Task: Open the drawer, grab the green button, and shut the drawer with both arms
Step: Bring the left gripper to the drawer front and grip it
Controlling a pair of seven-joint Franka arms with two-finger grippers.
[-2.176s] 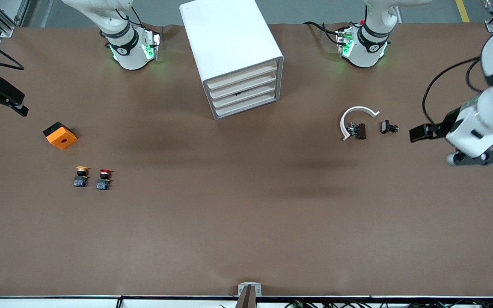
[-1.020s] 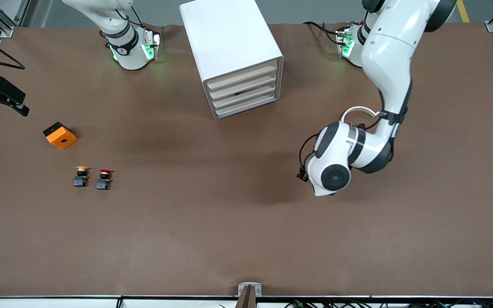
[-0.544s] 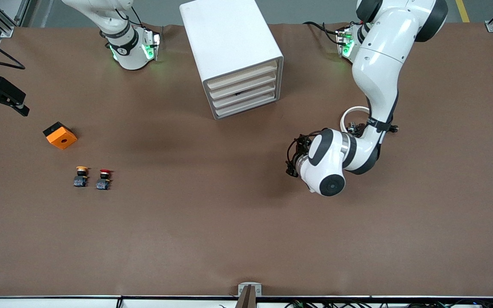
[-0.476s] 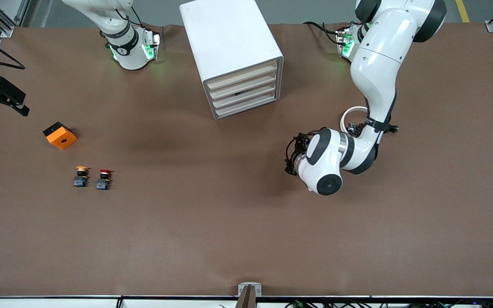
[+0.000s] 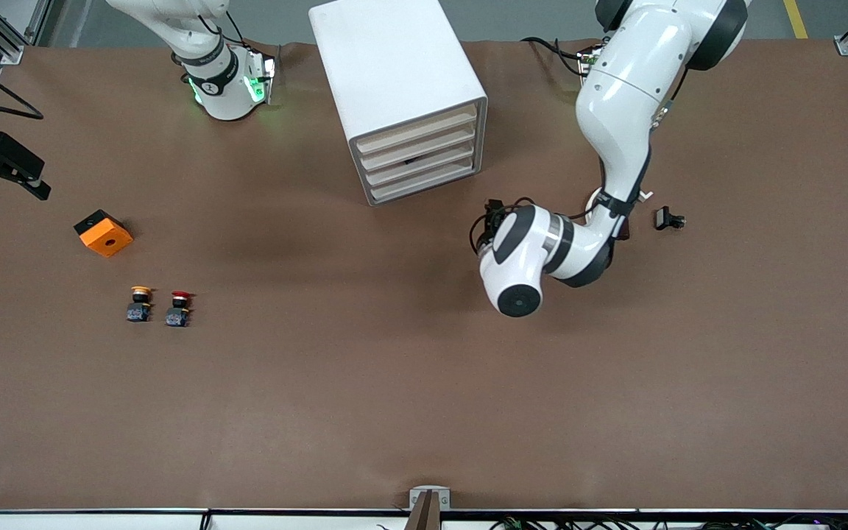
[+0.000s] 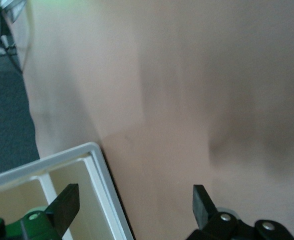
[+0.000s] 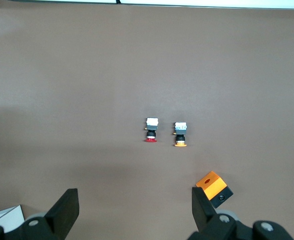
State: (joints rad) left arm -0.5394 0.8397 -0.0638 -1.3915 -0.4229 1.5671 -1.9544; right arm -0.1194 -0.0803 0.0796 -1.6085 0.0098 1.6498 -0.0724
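Front view, upper middle: white four-drawer cabinet point(image 5: 402, 96) shut; green-capped button hidden, likely light, rigid, so pinch its block body. Left gripper point(image 6: 132, 200) near cabinet, right gripper point(image 7: 134, 205) waits at table's end; both pairs of fingers apart.

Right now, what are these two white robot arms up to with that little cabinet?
Nothing is held yet. The left arm's end effector, fingers open, hangs over the table in front of the white drawer cabinet, whose four drawers all look shut. The right arm's end effector, also open, waits high toward its own end of the table, above an orange block and the yellow-capped and red-capped buttons. No green button is visible.
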